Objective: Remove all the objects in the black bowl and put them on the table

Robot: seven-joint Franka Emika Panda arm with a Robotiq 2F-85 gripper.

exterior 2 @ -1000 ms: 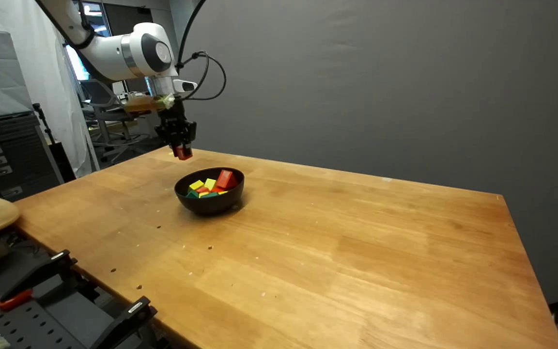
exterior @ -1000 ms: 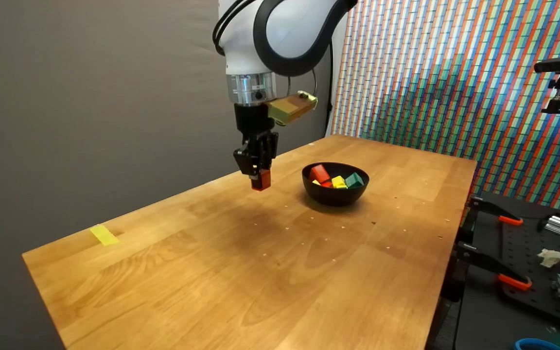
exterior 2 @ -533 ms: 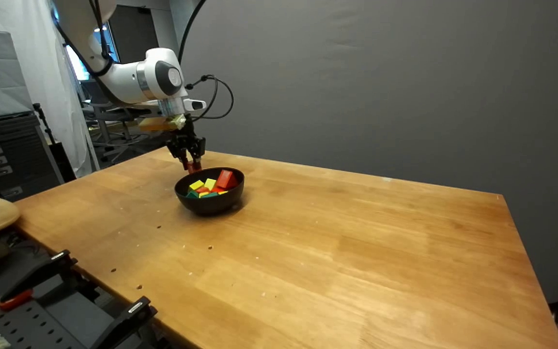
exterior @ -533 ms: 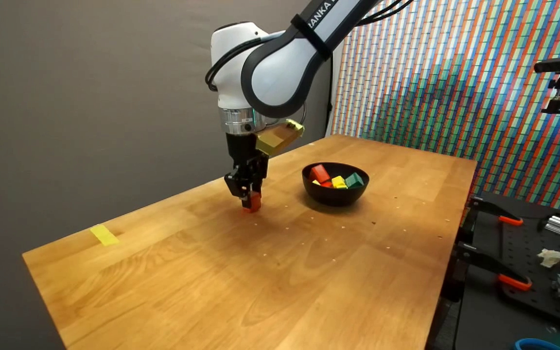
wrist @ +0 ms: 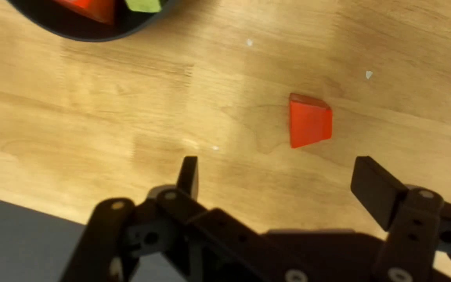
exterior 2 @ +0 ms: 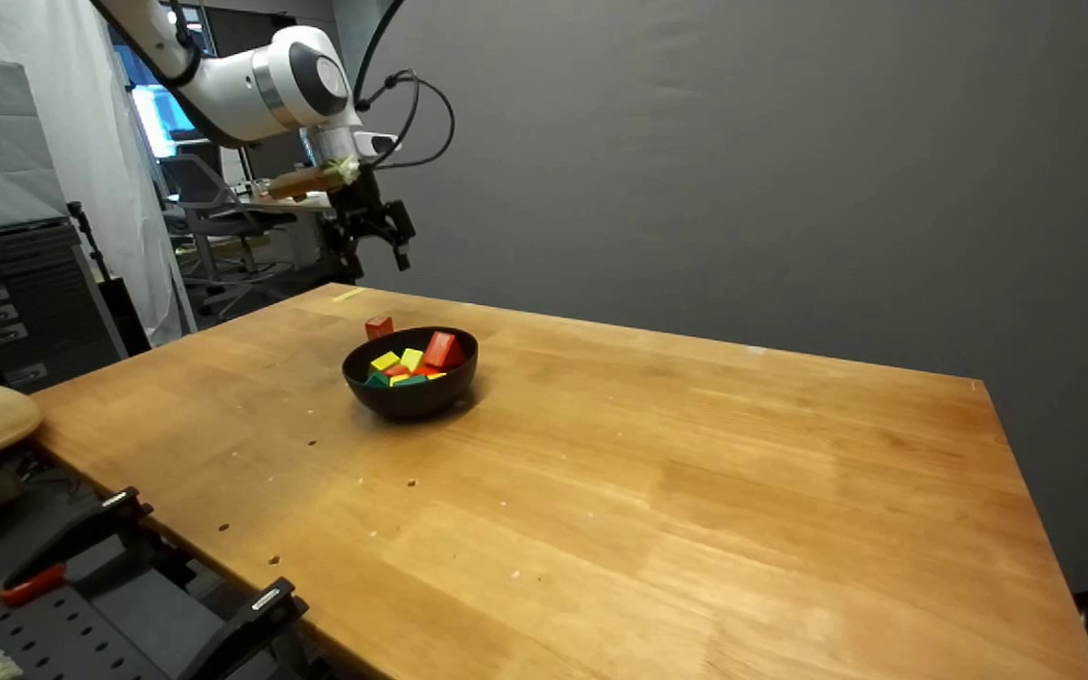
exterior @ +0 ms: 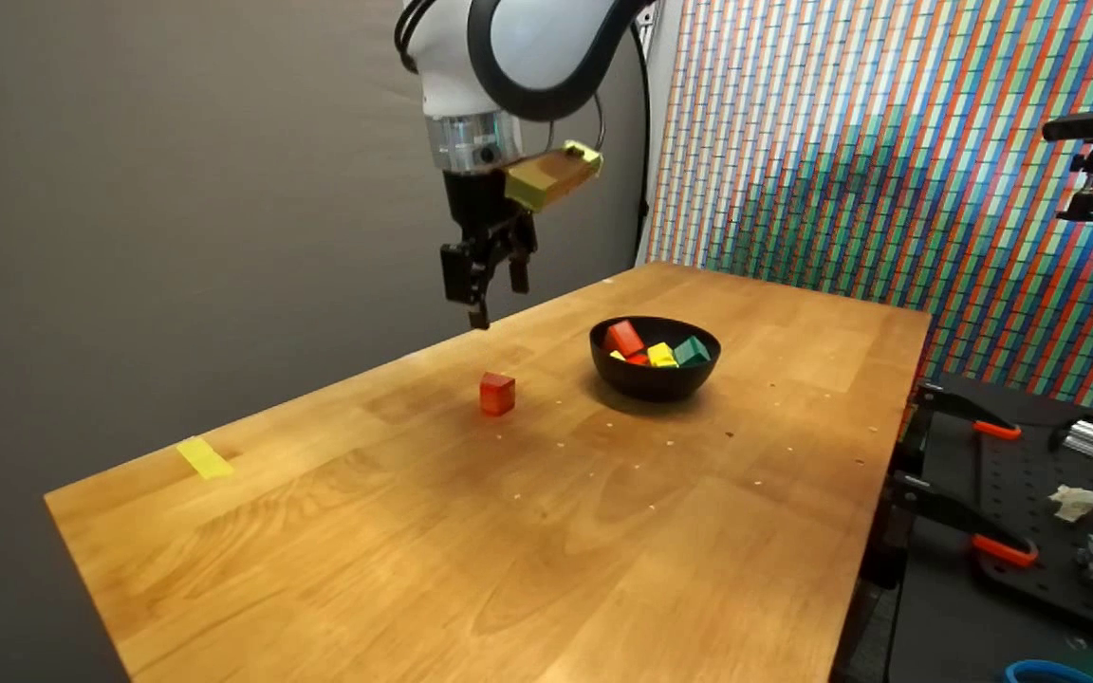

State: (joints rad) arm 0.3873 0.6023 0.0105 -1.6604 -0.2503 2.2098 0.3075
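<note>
In an exterior view, left to right: yellow tape (exterior: 204, 457) at edge of table (exterior: 395, 541), left of black bowl (exterior: 653, 382); gripper (exterior: 499, 298), jaws wide apart, up-left of bowl; red block (exterior: 497, 395) on table, gap to bowl; blocks (exterior: 624, 338) in bowl; room right of it. In an exterior view bowl's rim partly hides red block (exterior 2: 379, 327).
</note>
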